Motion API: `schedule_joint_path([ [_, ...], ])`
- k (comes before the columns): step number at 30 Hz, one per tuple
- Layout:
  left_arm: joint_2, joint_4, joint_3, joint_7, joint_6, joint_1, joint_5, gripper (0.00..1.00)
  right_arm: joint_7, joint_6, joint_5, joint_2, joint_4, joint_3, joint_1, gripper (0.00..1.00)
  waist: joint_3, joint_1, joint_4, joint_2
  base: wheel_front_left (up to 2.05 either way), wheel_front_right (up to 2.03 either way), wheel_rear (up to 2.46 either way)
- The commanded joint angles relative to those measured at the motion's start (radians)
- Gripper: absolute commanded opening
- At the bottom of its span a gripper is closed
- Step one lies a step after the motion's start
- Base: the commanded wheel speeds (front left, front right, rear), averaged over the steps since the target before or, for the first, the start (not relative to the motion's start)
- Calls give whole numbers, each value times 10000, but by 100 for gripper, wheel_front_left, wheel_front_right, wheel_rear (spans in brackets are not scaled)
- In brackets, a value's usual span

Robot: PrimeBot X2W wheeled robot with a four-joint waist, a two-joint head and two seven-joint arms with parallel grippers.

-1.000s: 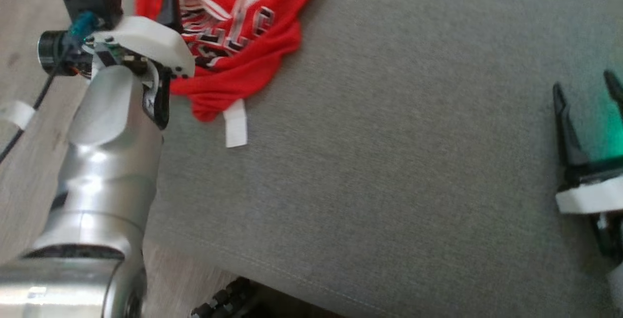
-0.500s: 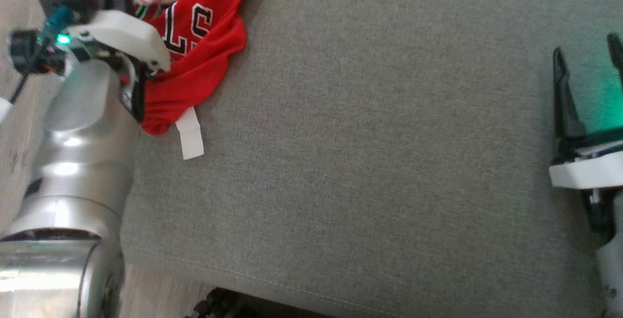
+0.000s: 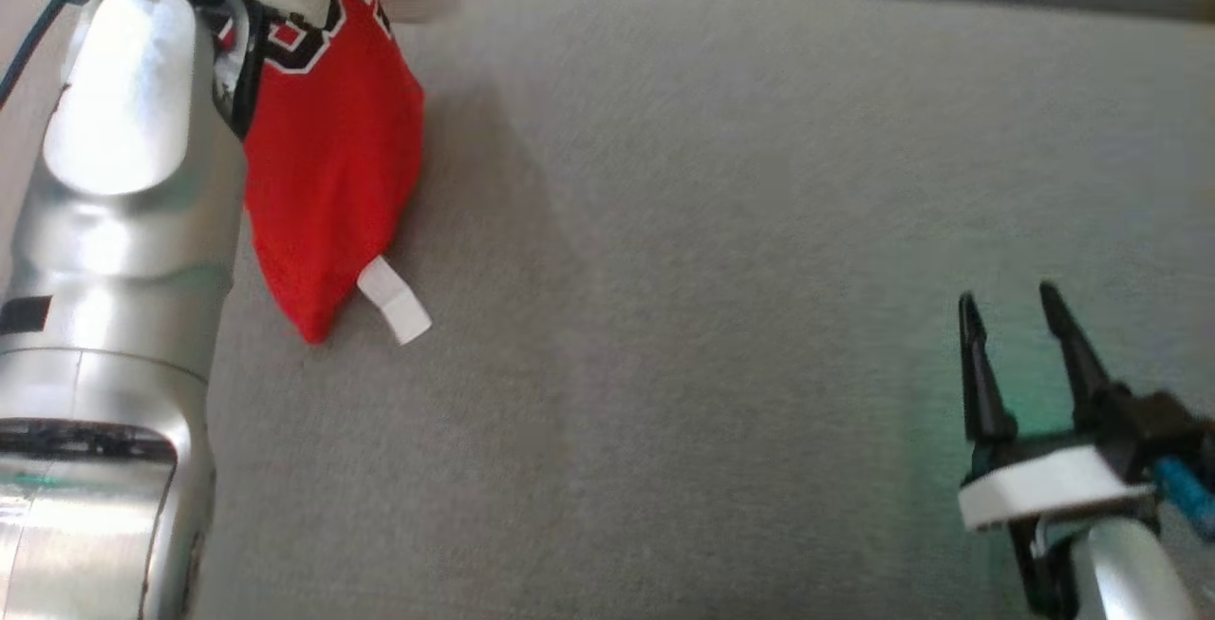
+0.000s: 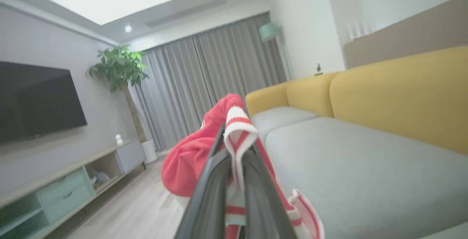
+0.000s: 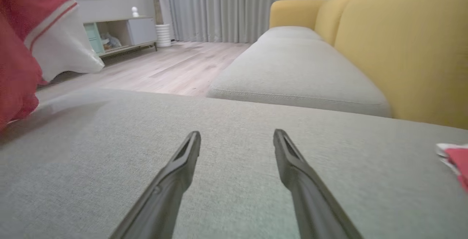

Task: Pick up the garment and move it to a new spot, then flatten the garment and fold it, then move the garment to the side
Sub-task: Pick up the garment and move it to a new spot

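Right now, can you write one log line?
left end effector: shut on red jersey, hanging | right end effector: open, empty | step: pick-up

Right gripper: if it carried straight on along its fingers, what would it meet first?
Probably nothing soon: the open right gripper points along bare grey seat cushion. Beyond its far edge lies the next seat cushion; the height above the fabric is unclear.

Grey sofa seat (image 5: 292, 67) w/ yellow backrest (image 5: 402, 48); TV (image 4: 36, 100) on wall, plant (image 4: 117, 67) nr grey curtains (image 4: 204, 81), low cabinet (image 4: 65, 195), wood floor (image 5: 175, 67).
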Motion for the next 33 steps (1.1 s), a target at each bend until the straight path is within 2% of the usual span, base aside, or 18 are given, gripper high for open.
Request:
schedule_joint_path([
  [1, 478, -454, 9, -38, -60, -700, 73, 0, 3, 65, 146, 73, -297, 121, 172, 100, -1592, 2, -1354, 0, 0, 0, 0],
  [8, 427, -941, -446, 318, -209, -1253, 7, 0, 3, 65, 219, 421, -465, 49, 666, 100, -2197, 2, -2728, 0, 0, 0, 0],
  [16, 282, -1142, -809, 763, -284, -1151, -403, 0, 3, 65, 306, 596, -552, 282, 500, 100, -2127, 2, -4109, 0, 0, 0, 0],
  [19, 296, -1023, -988, 917, -297, -842, -529, 0, 3, 65, 371, 621, -581, 371, 433, 100, -1925, 2, -4506, 0, 0, 0, 0],
  [26, 198, -427, -1859, 940, -317, 427, -728, 0, 2, 65, 785, 636, -623, 716, 43, 100, -554, 2, -5056, 0, 0, 0, 0],
  [27, 150, -282, -2006, 804, -317, 657, -857, 38, 2, 65, 838, 636, -614, 796, -43, 100, -372, 2, -5105, 0, 0, 0, 0],
  [28, 124, -111, -2084, 701, -318, 865, -999, 100, 2, 65, 889, 637, -635, 855, -131, 100, -192, 2, -5140, 0, 0, 0, 0],
  [31, 141, 297, -2132, 298, -294, 1412, -1122, 100, 2, 65, 948, 637, -699, 954, -334, 100, 133, 2, -5139, 0, 0, 0, 0],
  [33, 61, 356, -2012, 84, -97, 1855, -1255, 100, 2, 65, 937, 638, -774, 1014, -385, 100, 214, 2, -5018, 0, 0, 0, 0],
])
